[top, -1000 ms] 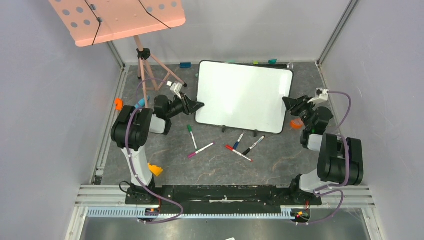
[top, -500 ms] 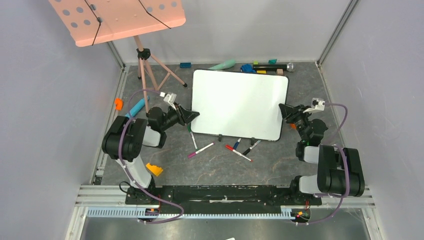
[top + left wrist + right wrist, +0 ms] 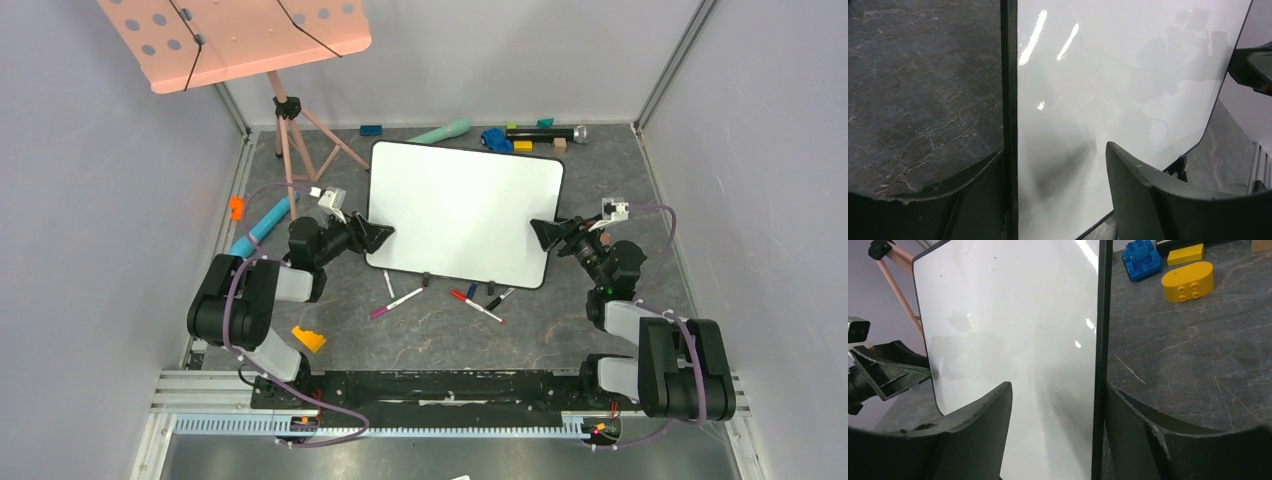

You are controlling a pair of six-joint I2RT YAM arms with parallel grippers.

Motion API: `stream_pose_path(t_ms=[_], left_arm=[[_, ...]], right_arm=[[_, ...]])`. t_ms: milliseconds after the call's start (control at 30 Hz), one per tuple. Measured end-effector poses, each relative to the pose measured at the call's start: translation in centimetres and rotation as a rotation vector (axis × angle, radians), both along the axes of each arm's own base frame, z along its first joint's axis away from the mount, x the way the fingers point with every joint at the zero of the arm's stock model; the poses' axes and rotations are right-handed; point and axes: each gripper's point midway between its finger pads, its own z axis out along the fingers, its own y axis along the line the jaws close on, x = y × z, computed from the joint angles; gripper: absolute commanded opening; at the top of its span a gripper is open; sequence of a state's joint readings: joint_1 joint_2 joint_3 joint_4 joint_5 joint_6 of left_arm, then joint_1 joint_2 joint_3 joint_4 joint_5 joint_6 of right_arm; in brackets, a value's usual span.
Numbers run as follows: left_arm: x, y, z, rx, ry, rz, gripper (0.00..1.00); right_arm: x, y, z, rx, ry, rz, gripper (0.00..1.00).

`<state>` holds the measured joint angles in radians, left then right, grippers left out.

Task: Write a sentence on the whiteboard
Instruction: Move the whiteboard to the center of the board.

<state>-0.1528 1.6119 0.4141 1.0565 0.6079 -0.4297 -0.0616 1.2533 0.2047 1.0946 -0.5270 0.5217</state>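
The whiteboard (image 3: 460, 212) sits in the middle of the top view, slightly skewed, with its upper edge toward the back wall. Its lower edge is toward my bases. My left gripper (image 3: 378, 236) is at the board's left edge and my right gripper (image 3: 542, 232) is at its right edge, both low on the sides.

In the left wrist view my jaws stand apart and straddle the thin black frame. One finger lies just beside the frame on the table side, and the other is out over the glossy white face with a clear gap to the frame. I am not clamped on it. The right gripper shows as a dark shape at the upper right of that view, past the far edge.

In the right wrist view my jaws are likewise apart with the frame between them. The finger on the table side is very near the frame, and the other is well off over the white face. Whether the near finger touches, I cannot tell.

The board's two small black feet (image 3: 426, 278) point down-frame, just above a scatter of markers (image 3: 476, 306) on the dark table (image 3: 560, 330). A blue brick (image 3: 1142, 259) and a yellow brick (image 3: 1187, 281) lie beyond the board's right side. The pink music-stand tray (image 3: 235, 38) fills the upper left of the top view.
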Motion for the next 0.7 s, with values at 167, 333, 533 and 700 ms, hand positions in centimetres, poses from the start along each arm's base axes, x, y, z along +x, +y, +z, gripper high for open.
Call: stream_pose_path(t_ms=[167, 333, 533, 700], left_arm=[[-0.2, 0.1, 0.4, 0.009, 0.006, 0.002, 0.73], [-0.3, 0.1, 0.3, 0.012, 0.019, 0.004, 0.74], [0.0, 0.5, 0.3, 0.018, 0.026, 0.035, 0.74], [0.4, 0.5, 0.6, 0.017, 0.024, 0.039, 0.73]], right_arm=[[-0.1, 0.1, -0.4, -0.024, 0.039, 0.003, 0.84], [-0.2, -1.1, -1.4, -0.036, 0.092, -0.043, 0.89], [0.0, -3.6, -2.4, -0.043, 0.159, -0.144, 0.9], [-0.4, -4.0, -2.9, -0.061, 0.194, -0.161, 0.87]])
